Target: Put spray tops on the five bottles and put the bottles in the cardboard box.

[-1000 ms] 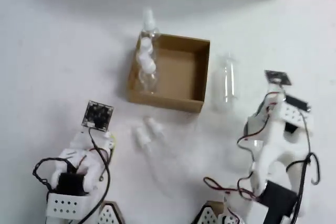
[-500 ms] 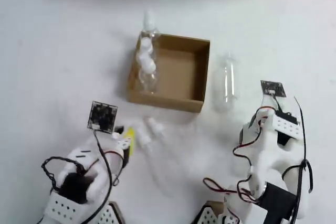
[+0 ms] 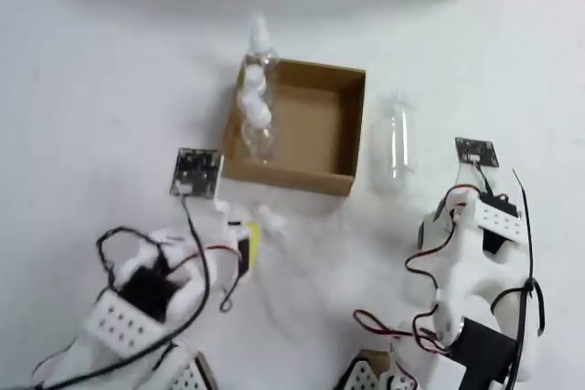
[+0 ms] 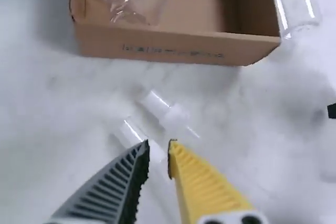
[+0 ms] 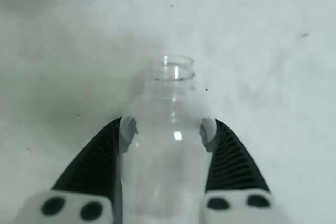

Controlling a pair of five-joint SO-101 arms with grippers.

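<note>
Probably light, slick and easily dented: bottle [image 5: 170, 103] sits pinched at its shoulder by right end effector [image 5: 168, 129]. Left end effector [image 4: 157, 148], barely parted, hovers at spray top [image 4: 167, 113] on worktop [image 4: 273, 145] near cardboard box [image 4: 173, 51]; best gripped by its collar

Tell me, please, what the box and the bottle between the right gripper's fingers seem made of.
Cardboard box: matte brown cardboard, by its dull tan walls. Bottle: likely clear glossy plastic; the table shows through and it glints.
</note>
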